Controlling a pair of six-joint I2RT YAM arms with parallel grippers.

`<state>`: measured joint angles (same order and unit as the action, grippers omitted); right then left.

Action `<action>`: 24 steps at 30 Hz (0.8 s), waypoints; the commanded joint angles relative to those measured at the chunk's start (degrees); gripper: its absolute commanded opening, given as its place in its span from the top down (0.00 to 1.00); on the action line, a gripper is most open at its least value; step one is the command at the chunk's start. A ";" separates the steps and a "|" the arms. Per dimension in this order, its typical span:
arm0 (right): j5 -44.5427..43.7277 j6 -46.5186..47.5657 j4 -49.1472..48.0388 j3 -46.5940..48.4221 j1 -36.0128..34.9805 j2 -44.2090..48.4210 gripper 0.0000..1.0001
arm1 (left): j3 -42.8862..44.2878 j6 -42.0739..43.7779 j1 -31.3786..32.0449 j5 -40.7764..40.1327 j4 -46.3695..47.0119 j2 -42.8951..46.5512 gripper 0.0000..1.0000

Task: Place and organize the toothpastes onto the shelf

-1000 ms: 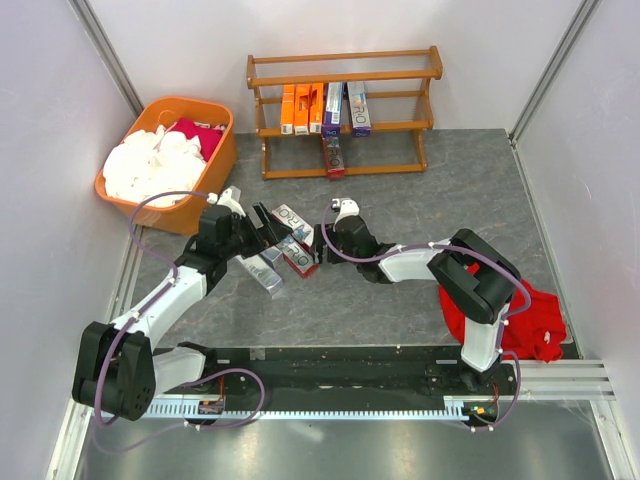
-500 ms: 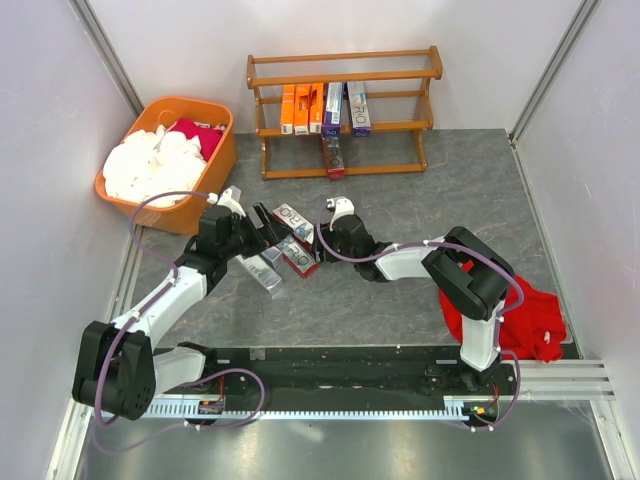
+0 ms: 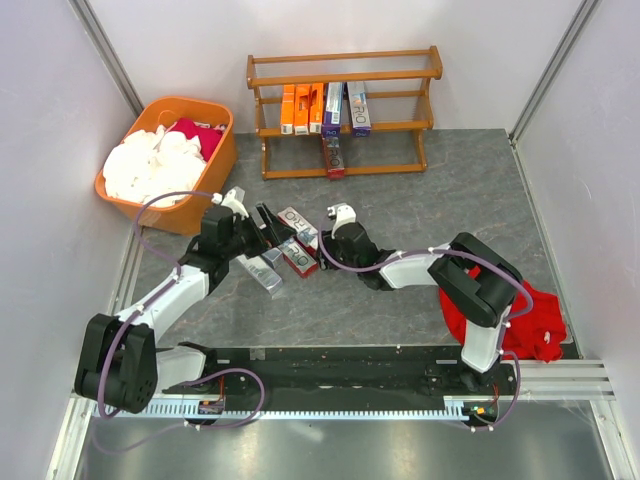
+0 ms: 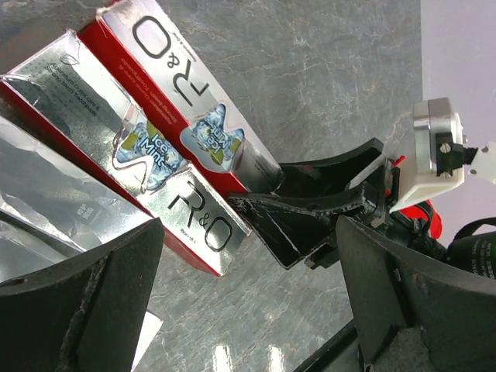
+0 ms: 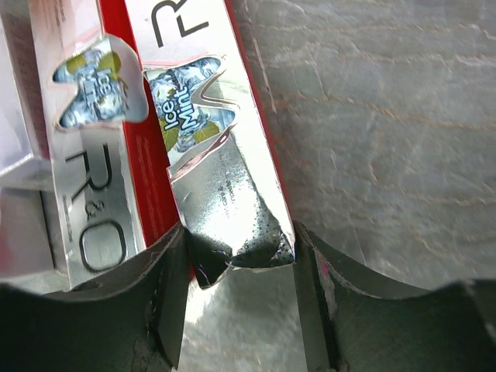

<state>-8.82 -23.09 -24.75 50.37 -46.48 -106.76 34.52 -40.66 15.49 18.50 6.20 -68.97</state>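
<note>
Fingers (image 5: 155, 302) of the right gripper (image 5: 236, 236): black, one against each long edge of a red-and-silver cardboard toothpaste carton (image 5: 201, 170) at its near end, with no gap visible on either side. Judged clamped; how firmly cannot be told. The end flap between the jaws looks scuffed and slightly crumpled.

Position: the gripped carton lies flat on the grey marbled table (image 3: 450, 200), touching a second red-and-silver carton (image 5: 89, 178) along its length. A silver-grey carton (image 3: 262, 272) lies just beside that pair, on the left arm's side. All three are well apart from the orange-brown wooden slatted shelf (image 3: 345, 75) at the far wall.

Left gripper (image 4: 248, 310): fingers spread wide, holding nothing, poised at the same cluster opposite the right gripper.

Shelf contents: orange cartons (image 3: 300, 108) and purple-and-white cartons (image 3: 346, 104) stand side by side on the middle tier. One more red-and-silver box (image 3: 333, 155) sits below them.

Handling assessment: the carton is probably light, hollow thin card. It should be stiff along its length but easily dented across its faces, and the foil finish is likely slippery. A hold at the very end leaves a long overhang, so the carton may droop or swivel when lifted. A hold nearer the middle, across the narrow edges with modest pressure, would be sounder. The touching neighbour may be dragged along.
</note>
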 commanded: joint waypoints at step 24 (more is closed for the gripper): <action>-8.05 -4.50 1.02 -11.26 -4.49 27.30 0.68 | -3.85 -12.42 -0.19 13.84 22.89 -9.34 0.00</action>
<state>-15.11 -25.71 -20.91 40.18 -49.47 -82.78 31.73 -48.51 15.46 28.05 21.15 -77.19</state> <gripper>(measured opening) 0.554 0.994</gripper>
